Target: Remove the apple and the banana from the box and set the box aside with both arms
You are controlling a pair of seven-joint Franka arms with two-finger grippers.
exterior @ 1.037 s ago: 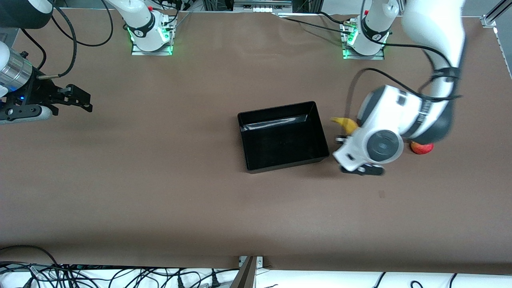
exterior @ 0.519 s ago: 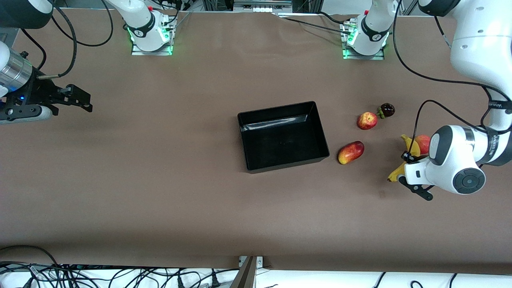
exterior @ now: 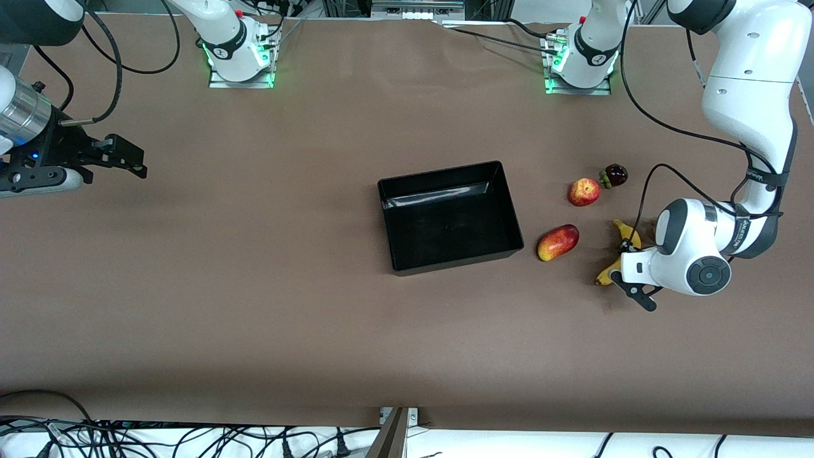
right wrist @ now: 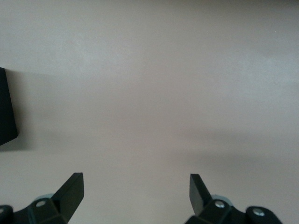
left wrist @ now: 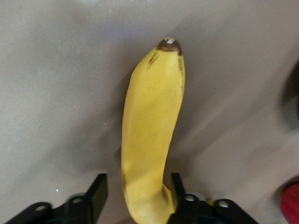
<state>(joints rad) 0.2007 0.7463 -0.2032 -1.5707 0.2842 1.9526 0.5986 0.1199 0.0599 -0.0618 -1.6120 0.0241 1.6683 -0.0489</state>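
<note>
The yellow banana [exterior: 605,276] lies on the table toward the left arm's end, nearer to the camera than the red apple [exterior: 584,191]. My left gripper [exterior: 620,264] is low over it and open, with its jaws on either side of the banana [left wrist: 152,130]. One finger [left wrist: 176,189] touches it and the other [left wrist: 97,191] stands off with a gap. The black box [exterior: 516,236] sits empty at mid-table. My right gripper [exterior: 137,159] waits open and empty [right wrist: 136,186] over bare table at the right arm's end.
An oblong red-yellow fruit [exterior: 558,242] lies between the box and the banana. A small dark purple fruit [exterior: 615,174] sits beside the apple. A red fruit [left wrist: 293,205] shows at the edge of the left wrist view. A corner of the box [right wrist: 6,107] shows in the right wrist view.
My left arm carried the banana away from beside the box. Then gripper and banana shifted together a little toward the box. The right arm has not moved.
</note>
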